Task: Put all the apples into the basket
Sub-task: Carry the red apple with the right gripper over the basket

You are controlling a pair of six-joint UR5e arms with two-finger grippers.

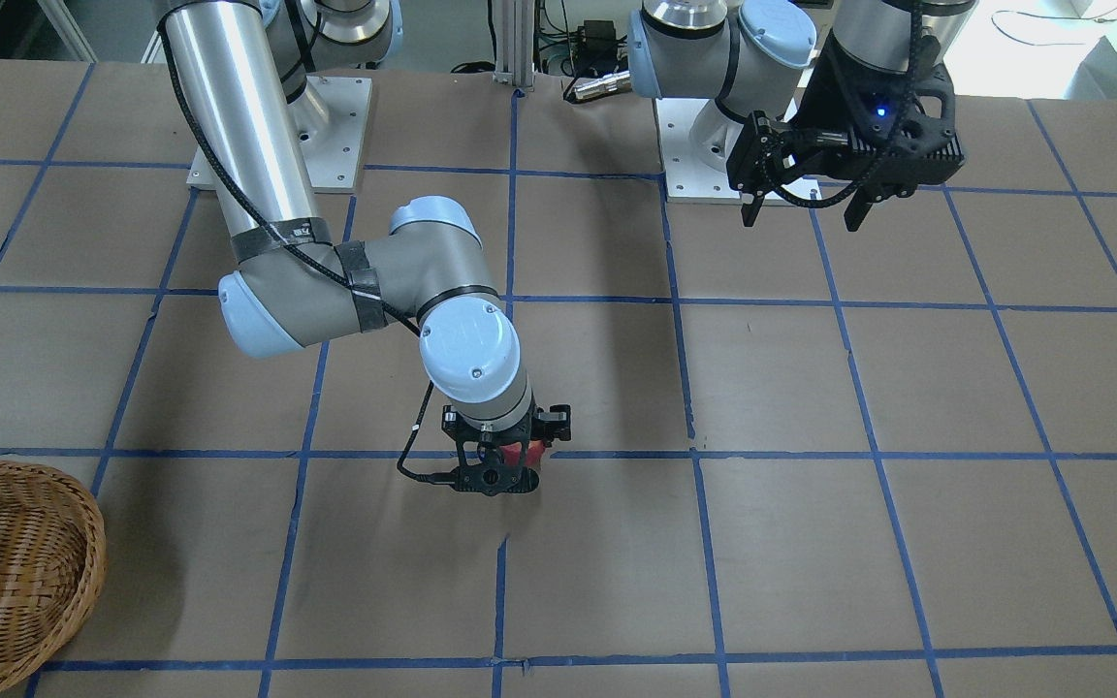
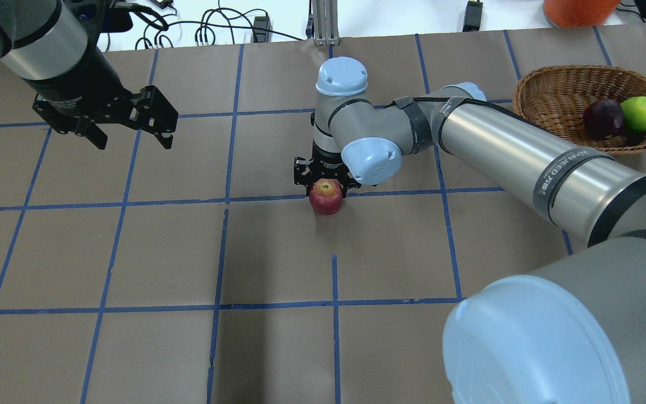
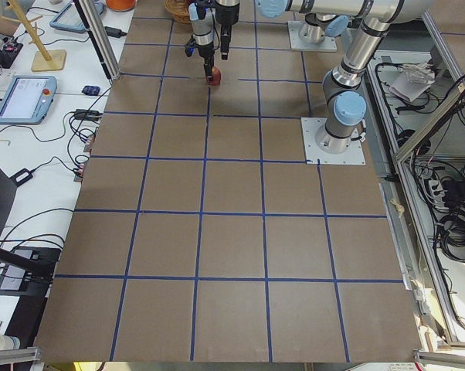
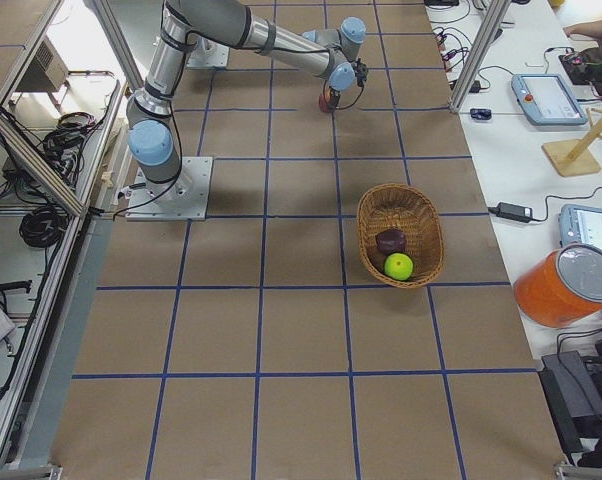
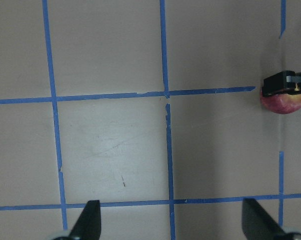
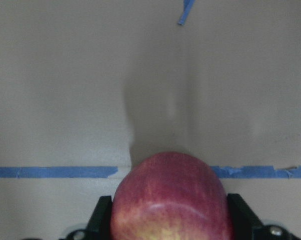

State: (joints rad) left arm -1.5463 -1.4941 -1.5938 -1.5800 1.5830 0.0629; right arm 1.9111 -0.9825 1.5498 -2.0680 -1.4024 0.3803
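Red apple [image 6: 168, 200] — clamped between both fingers of right end effector [image 2: 326, 188].

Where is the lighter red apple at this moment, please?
In the overhead view the red apple is near the middle, at a blue tape line, gripped within the right claw, well left of the basket.
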